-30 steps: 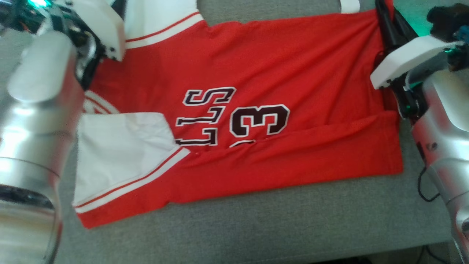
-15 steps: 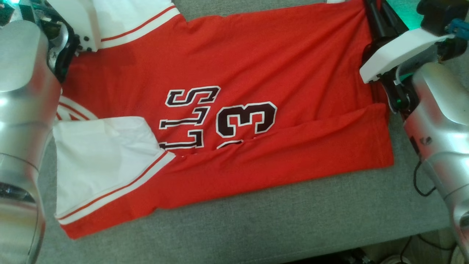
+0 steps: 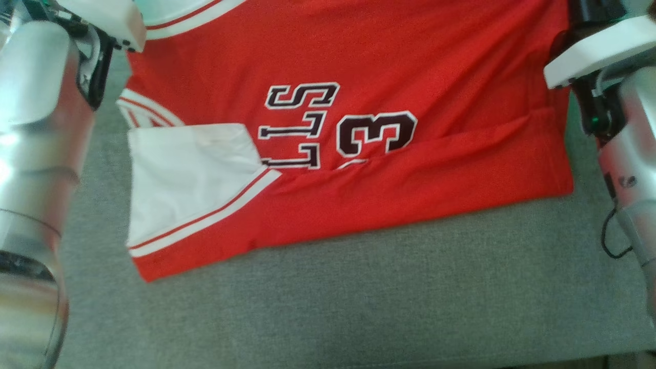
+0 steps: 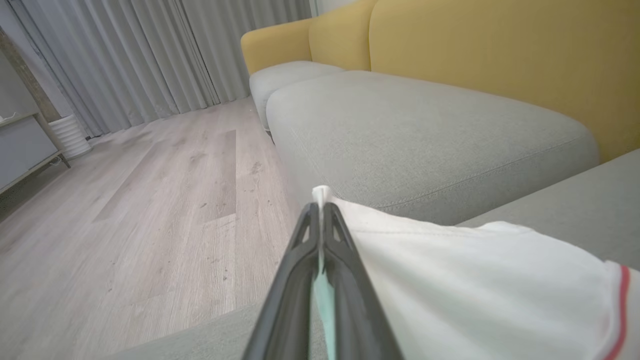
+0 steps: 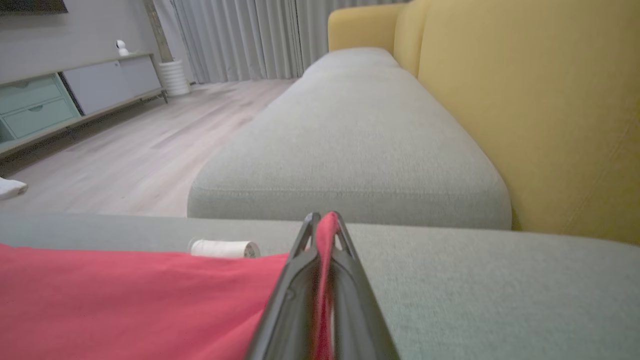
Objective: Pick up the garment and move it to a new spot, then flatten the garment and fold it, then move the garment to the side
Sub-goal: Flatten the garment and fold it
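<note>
**Jersey pinned at both ends on the grey sofa seat**

Your garment (image 3: 389, 56) lies spread, print up, across the grey seat cushion (image 3: 359, 307). Its long near edge is folded back over itself, and the fold hides part of the black print. One white sleeve (image 3: 189, 174) is turned in over the chest toward the cushion's left side. A band of bare cushion lies between that fold and the cushion's front edge.

Your left gripper (image 4: 320, 205) is clamped tight on the edge of the other white sleeve, with cloth pinched between both fingers at the garment's left end. Your right gripper (image 5: 324, 220) is likewise closed on a ridge of red fabric at the right end, on the side toward the yellow backrest (image 5: 540, 100).

Past the red cloth in the right wrist view sits a small white roll (image 5: 224, 248); what it is cannot be told. A second grey cushion (image 4: 425, 130), pale wood floor (image 4: 150, 200) and grey curtains (image 4: 125, 60) lie beyond.
</note>
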### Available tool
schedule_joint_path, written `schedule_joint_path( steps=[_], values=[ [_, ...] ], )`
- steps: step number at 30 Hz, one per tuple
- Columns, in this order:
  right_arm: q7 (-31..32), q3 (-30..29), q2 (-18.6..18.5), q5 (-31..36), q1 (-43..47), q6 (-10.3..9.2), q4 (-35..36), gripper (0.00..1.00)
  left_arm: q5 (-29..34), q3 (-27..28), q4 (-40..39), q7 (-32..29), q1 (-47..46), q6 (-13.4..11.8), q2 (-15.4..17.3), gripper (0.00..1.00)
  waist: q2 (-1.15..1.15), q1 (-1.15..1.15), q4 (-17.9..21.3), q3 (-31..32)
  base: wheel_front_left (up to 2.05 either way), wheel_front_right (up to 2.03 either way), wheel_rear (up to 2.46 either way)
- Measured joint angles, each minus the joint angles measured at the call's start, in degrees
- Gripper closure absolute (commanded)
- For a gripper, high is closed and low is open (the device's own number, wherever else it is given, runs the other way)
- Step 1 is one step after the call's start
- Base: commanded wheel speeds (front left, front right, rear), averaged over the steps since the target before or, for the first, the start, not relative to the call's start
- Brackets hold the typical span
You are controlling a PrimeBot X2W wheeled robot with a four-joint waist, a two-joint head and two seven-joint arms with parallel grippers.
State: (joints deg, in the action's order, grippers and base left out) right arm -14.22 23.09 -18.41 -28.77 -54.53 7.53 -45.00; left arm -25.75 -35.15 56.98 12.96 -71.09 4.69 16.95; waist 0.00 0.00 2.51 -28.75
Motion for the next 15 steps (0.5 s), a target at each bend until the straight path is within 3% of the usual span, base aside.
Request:
schedule_joint_path(
  steps=[5, 11, 15],
  values=[
    [-0.2, -3.4, -0.2, 2.3, 6.7, 0.0, 5.3, 1.0, -1.1, 1.2, -3.5, 1.6, 5.8, -0.1, -0.8, 1.0, 0.0, -0.01, -1.7, 3.4, 0.0, 0.0, 0.0],
    [-0.2, -5.1, -0.3, 2.6, 21.7, 0.0, 7.9, 1.0, -1.1, 6.0, -17.3, 1.6, 24.3, -0.7, -1.8, 1.0, 0.0, -0.01, -3.5, 8.5, 0.0, 0.0, 0.0],
    [-0.2, -7.3, -0.1, 2.0, 26.5, 0.01, 8.1, 1.0, -1.3, 10.6, -24.5, 1.6, 37.2, -1.4, -2.4, 1.0, 0.0, -0.02, -4.5, 11.6, 0.0, 0.0, 0.0]
  ],
)
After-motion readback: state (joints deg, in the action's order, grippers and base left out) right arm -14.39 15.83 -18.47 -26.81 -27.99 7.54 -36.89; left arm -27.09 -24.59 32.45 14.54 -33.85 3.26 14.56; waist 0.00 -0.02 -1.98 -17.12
